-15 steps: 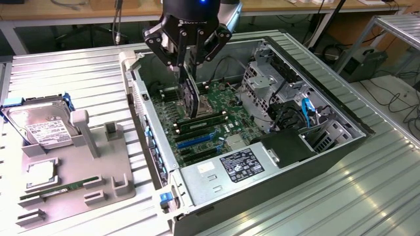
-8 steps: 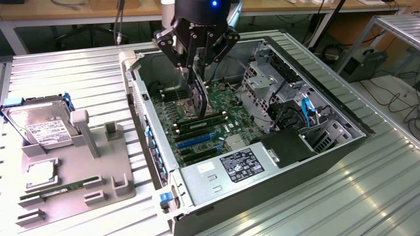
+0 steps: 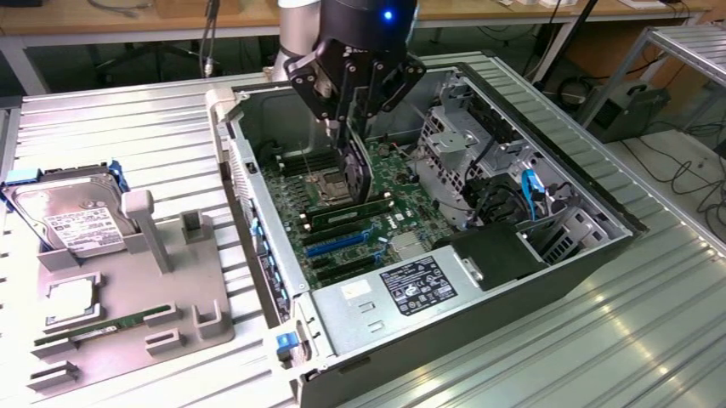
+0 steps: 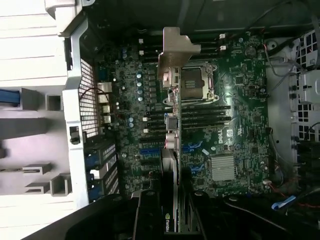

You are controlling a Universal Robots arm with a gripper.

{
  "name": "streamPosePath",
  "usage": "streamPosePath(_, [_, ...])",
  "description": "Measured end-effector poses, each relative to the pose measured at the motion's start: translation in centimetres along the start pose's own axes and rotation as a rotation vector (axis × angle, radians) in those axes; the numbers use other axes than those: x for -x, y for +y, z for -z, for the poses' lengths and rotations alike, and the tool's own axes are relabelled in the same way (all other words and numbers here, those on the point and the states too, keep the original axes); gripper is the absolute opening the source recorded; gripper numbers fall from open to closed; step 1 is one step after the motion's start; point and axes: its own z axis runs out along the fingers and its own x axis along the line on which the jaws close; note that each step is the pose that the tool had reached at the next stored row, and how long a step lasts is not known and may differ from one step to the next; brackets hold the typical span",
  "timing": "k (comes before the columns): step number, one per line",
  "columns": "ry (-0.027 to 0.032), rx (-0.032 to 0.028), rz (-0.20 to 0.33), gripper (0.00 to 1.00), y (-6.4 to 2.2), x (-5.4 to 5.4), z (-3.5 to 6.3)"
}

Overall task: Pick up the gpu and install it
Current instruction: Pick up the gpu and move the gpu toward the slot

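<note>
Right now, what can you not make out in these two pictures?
- Exterior view: the card covers the board right below it, so whether they touch is unclear.
- Exterior view: the top edge cuts off the arm above the gripper.
- Wrist view: the card, seen edge-on, hides its own faces and the board behind it.
</note>
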Motion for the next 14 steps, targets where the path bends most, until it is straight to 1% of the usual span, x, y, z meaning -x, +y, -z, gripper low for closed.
streamPosePath(14, [0.0000,-0.0001,0.000,0.26,0.11,1.9,-0.97])
